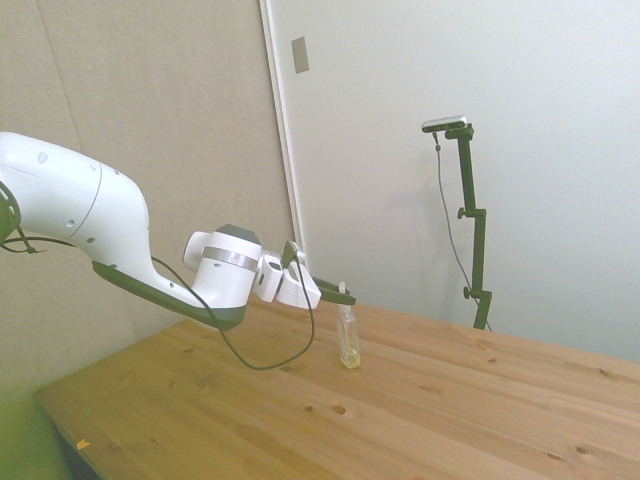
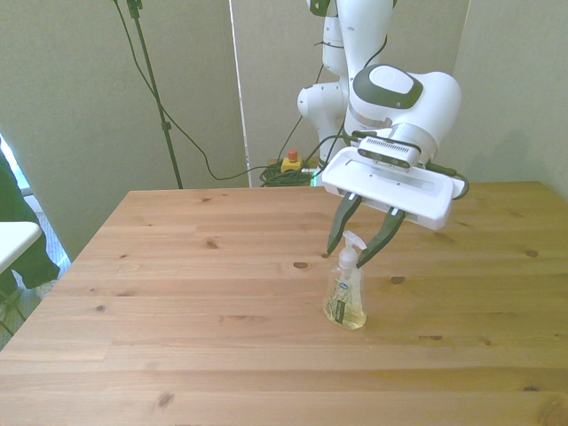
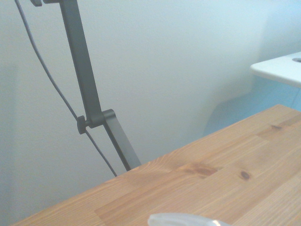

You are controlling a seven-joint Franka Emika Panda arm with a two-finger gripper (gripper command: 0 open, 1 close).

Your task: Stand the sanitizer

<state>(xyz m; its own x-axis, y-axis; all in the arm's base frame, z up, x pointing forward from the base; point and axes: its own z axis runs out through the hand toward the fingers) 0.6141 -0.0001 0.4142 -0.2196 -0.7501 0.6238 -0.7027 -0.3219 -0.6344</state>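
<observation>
Wooden bench (image 2: pixel 177 293) fills the scene. White arm (image 1: pixel 90 220) reaches over it w/ the gripper (image 2: pixel 358 241) tilted down. Sanitizer (image 2: pixel 344 293) stands upright on the bench, roughly mid-board toward the front view's right, base down, nozzle cap up betw. the two dark fingers (image 2: pixel 340 224). Fingers look released: splayed either side of the cap, gap visible only on the front view's left, no clear contact. Side view agrees: bottle (image 1: pixel 348 340) vertical, fingertips at cap height.

Handling, my read: light, nearly empty (only a bit of yellowish liquid at the base), so tips easily; narrow foot, tall body. Clear plastic is smooth and prob. slippery, walls may flex under squeeze. Best hold is the neck/shoulder just under the cap, not the pointed nozzle. Task looks done or nearly; any sideways brush on retreat could knock it over.
</observation>
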